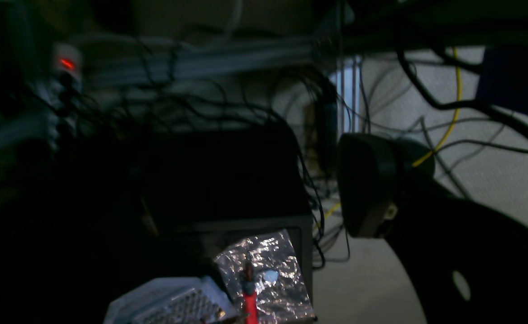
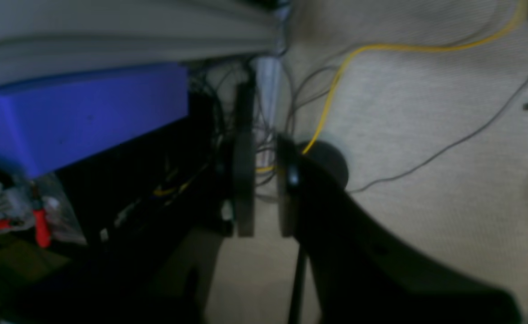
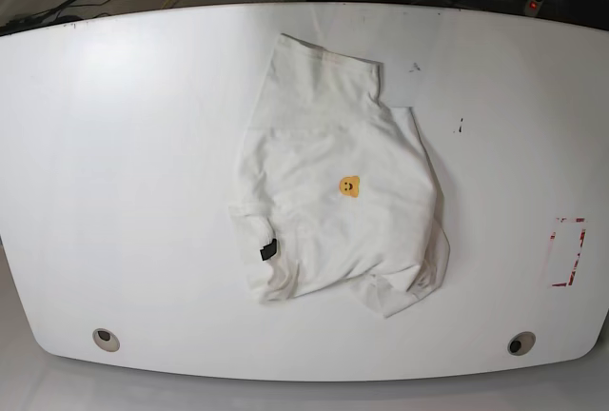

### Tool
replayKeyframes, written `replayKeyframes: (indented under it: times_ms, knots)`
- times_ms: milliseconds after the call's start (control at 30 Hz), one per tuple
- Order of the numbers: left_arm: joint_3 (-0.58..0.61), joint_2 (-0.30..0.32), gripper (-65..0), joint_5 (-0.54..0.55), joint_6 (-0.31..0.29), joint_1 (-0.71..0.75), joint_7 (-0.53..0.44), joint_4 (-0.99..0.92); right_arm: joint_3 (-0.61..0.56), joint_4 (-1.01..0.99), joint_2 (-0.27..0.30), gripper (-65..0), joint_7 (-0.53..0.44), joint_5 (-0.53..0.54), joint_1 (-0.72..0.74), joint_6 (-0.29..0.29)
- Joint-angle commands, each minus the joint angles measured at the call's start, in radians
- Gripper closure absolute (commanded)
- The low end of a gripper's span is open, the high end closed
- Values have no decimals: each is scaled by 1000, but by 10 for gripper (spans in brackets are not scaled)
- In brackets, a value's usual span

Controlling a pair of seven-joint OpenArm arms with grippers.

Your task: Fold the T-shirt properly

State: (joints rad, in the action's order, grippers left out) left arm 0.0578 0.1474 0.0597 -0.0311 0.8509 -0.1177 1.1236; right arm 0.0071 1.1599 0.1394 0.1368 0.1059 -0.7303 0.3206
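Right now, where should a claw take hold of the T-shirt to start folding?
Probably the loose flap at the T-shirt's near-right corner, approached from the table's near edge: that corner sticks out from the crumpled body, so it looks easy to pinch.

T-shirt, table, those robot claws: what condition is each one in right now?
T-shirt: lying rumpled and loosely bunched on the table, bear face up, not neatly folded.
Black tag: showing at the shirt's edge.
Table: white, carrying only the shirt; neither arm reaches over it.
Left gripper: open, holding nothing, pointing at cables on the floor.
Right gripper: nearly shut, empty.
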Motion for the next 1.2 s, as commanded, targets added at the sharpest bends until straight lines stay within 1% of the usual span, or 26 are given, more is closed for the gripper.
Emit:
replayKeyframes:
  times_ms: [0, 33, 133, 267, 400, 500, 567, 667, 733, 800, 900, 1067, 1167]
  knots:
    - [0, 25, -478, 1, -8, 94, -3, 106, 1, 107, 4, -73, -1, 1, -73, 12]
    - [-13, 36, -478, 1, -8, 130, -3, 161, 1, 145, 4, -73, -1, 1, -105, 10]
    - [-45, 39, -478, 19, -8, 206, -3, 281, 3, 237, 4, -73, -1, 1, -173, 8]
    - [-72, 50, -478, 85, -10, 291, -3, 431, 3, 372, 4, -73, -1, 1, -283, 8]
    - [-95, 100, -478, 142, -10, 365, -3, 563, 4, 509, 1, -73, -1, 2, -383, 7]
    - [-100, 119, -478, 179, -10, 405, -3, 643, 32, 602, -1, -73, -1, 2, -446, 7]
    - [-100, 137, -478, 188, -10, 425, -3, 683, 52, 648, -21, -73, -1, 2, -476, 7]
    - [-100, 171, -478, 205, -8, 454, -3, 744, 104, 737, -73, -73, -1, 1, -519, 15]
    - [-105, 182, -478, 219, -8, 458, -3, 774, 129, 796, -82, -73, -1, 1, -544, 24]
    - [-123, 186, -478, 228, -8, 458, -3, 794, 135, 843, -83, -73, -1, 1, -558, 47]
    - [-138, 182, -478, 226, -8, 458, -3, 803, 136, 869, -83, -73, -4, 1, -559, 48]
    - [-140, 186, -485, 226, -8, 442, -3, 804, 136, 866, -83, -73, -3, 2, -463, 61]
    - [-140, 185, -486, 226, -8, 425, -3, 804, 135, 871, -83, -71, -3, 2, -414, 93]
